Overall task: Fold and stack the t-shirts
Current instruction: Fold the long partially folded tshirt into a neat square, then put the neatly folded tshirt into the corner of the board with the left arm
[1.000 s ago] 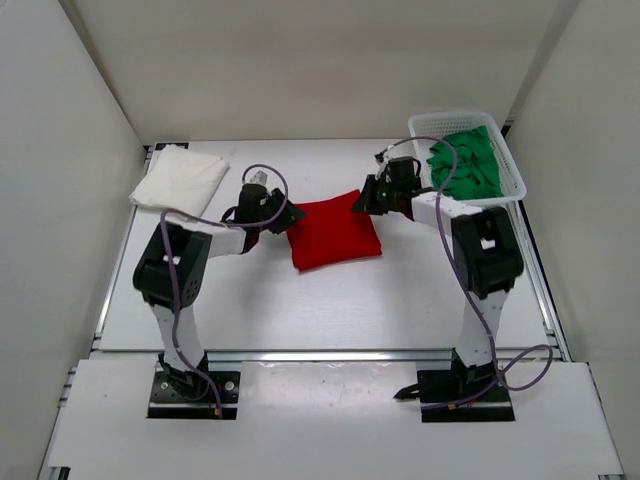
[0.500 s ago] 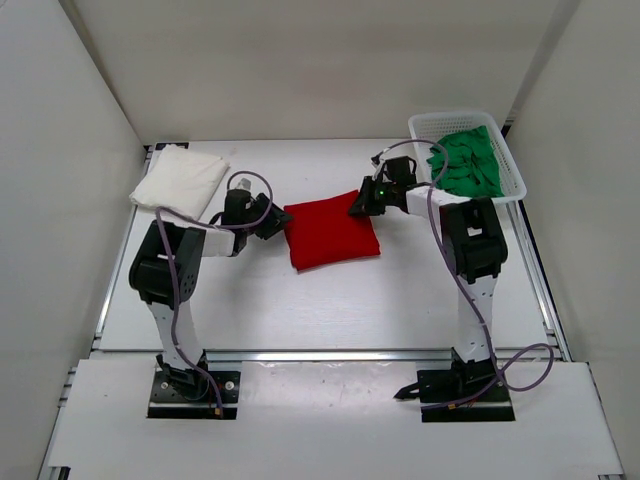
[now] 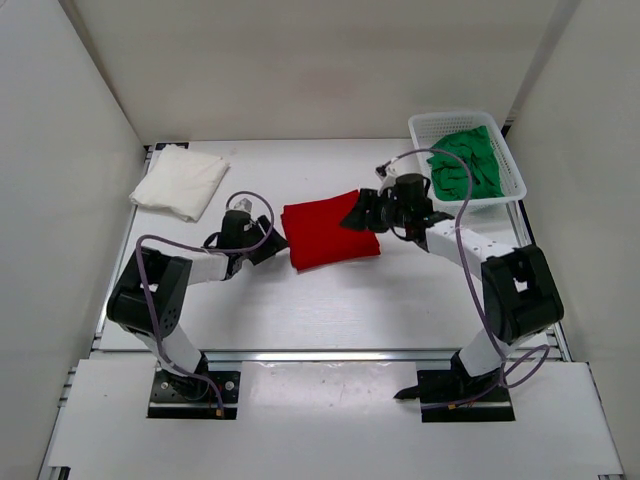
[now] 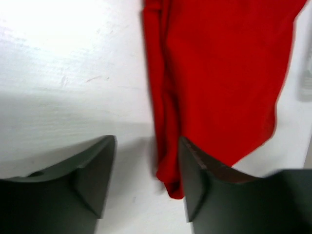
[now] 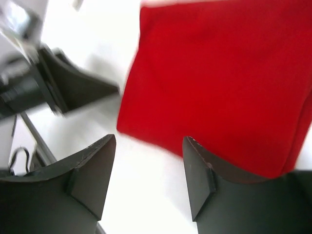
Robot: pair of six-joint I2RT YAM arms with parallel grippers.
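Red t-shirt (image 3: 328,232), a bright soft cloth folded into a rough rectangle, lies flat in the middle of the white table (image 3: 340,300), about midway between its left and right edges. The left gripper (image 3: 268,243) sits low at the shirt's left side. Its jaws are spread, and the thick folded edge lies between them with bare table showing beside it, so nothing is pinched. The right gripper (image 3: 355,214) is at the shirt's far right corner, jaws likewise spread wide and holding nothing; whether they touch the cloth I cannot tell. A white t-shirt (image 3: 181,181), folded, rests at the far left corner of the table. A green t-shirt (image 3: 468,165) lies crumpled inside a white plastic mesh basket (image 3: 418,131) at the far right corner.
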